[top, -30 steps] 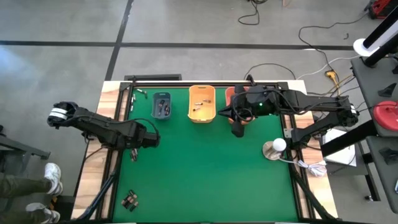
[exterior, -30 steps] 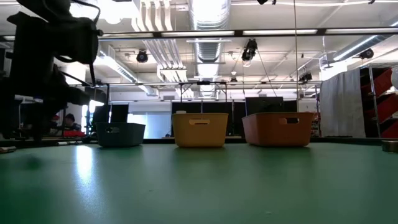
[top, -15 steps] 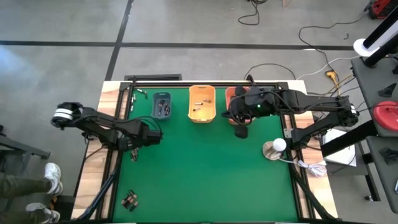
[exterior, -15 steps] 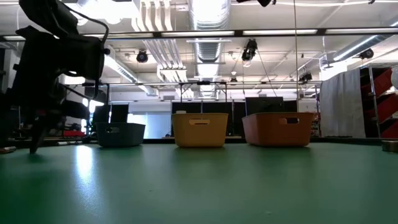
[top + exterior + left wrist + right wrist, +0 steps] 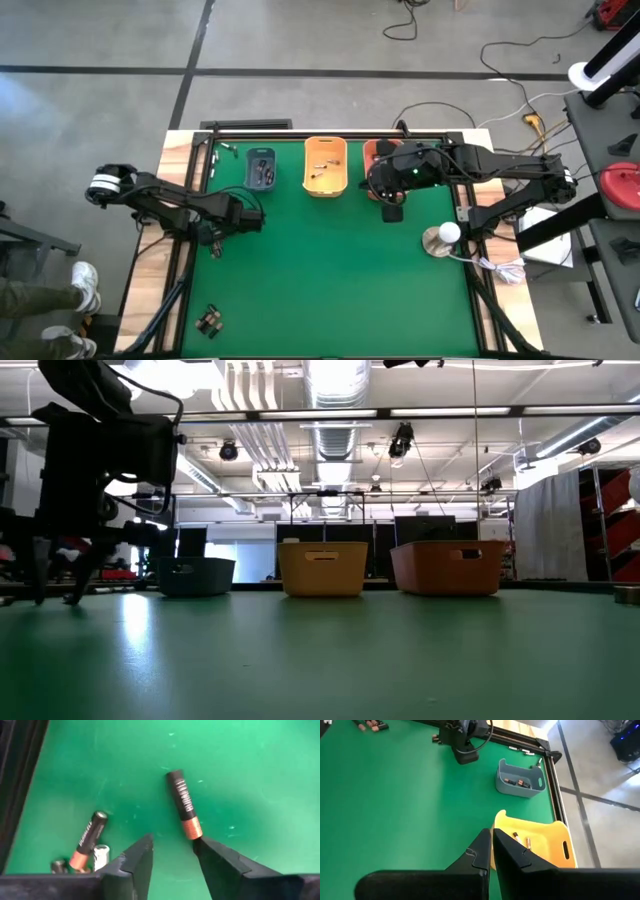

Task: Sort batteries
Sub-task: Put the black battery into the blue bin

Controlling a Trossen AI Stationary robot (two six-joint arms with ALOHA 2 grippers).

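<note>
My left gripper point(image 5: 172, 842) is open and low over the green mat near the table's left side point(image 5: 214, 240), and the low view shows its fingers point(image 5: 57, 598) down at the mat. A black battery with a copper end point(image 5: 184, 805) lies flat on the mat just ahead of its fingertips. More batteries point(image 5: 90, 840) lie loose beside it, and a small cluster point(image 5: 208, 320) lies near the table's near-left corner. My right gripper point(image 5: 491, 840) is shut with nothing between its fingers, and hangs beside the orange bin point(image 5: 372, 152). My left gripper comes at the battery from above, and one fingertip point(image 5: 202, 845) stands right at its copper end point(image 5: 192, 828). I cannot tell whether it touches. The battery lies flat on the mat.
Three bins stand in a row along the far edge: grey-blue point(image 5: 260, 170), yellow point(image 5: 325, 165) and orange point(image 5: 447, 567); the first two hold batteries. A few loose cells point(image 5: 228, 152) lie at the far-left corner. A white round lamp point(image 5: 440, 238) stands at the right edge.
My left gripper has come down to the mat, as the low view shows, and moved slightly toward the table's right. My right gripper has shifted a little toward the table's right edge.
</note>
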